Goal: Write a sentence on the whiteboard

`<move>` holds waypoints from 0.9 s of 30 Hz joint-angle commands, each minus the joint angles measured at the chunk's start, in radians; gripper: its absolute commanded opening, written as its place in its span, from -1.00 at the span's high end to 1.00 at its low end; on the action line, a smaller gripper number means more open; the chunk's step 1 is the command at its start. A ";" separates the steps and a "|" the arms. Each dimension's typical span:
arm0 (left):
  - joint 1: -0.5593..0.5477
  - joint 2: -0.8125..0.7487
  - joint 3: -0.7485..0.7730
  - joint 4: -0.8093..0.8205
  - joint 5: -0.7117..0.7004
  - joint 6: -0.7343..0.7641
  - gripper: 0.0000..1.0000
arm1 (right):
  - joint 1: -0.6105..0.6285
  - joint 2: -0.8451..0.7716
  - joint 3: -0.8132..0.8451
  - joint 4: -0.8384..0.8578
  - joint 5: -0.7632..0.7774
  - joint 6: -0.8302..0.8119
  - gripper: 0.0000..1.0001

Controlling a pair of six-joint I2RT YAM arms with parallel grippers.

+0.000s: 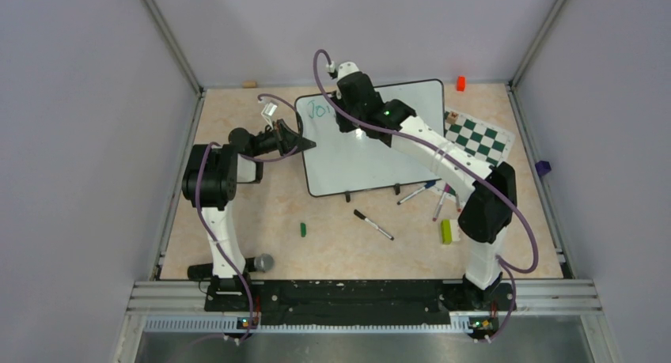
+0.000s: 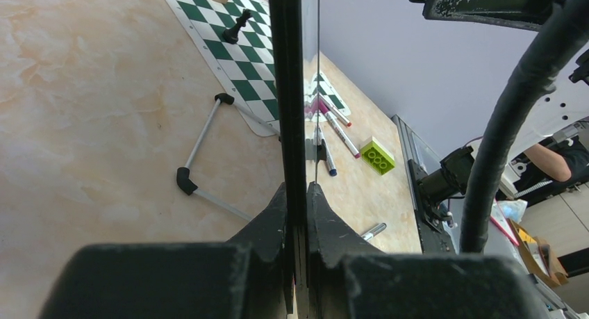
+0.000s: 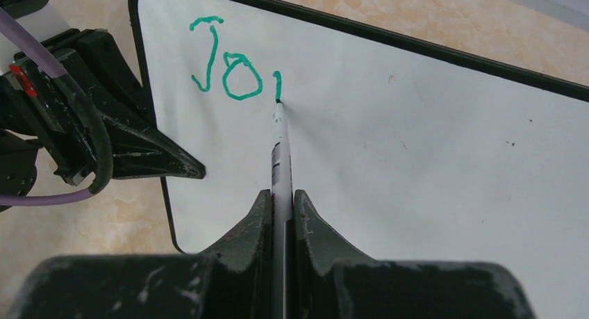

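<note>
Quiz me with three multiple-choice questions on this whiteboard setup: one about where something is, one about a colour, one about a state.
1. Where is the orange block?
A. At the table's far edge, beyond the whiteboard's far right corner.
B. On the whiteboard.
C. At the table's near edge.

2. What colour is the writing on the whiteboard?
A. Red.
B. Black.
C. Teal-green.

3. What state is the left gripper in?
A. Open above the table.
B. Shut on the whiteboard's left edge.
C. Open beside the orange block.

Answers:
1 A, the top view shows it near the back wall, past that corner.
2 C, the right wrist view shows teal-green strokes.
3 B, the left wrist view shows both fingers pressed against the board's black frame.
</note>
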 commanded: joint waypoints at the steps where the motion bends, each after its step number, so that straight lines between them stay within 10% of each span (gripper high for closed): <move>1: -0.032 0.024 -0.014 0.111 0.169 0.109 1.00 | -0.007 -0.034 -0.032 -0.022 0.044 0.007 1.00; 27: -0.032 0.020 -0.015 0.110 0.168 0.112 1.00 | -0.038 0.036 0.102 -0.037 0.069 -0.013 1.00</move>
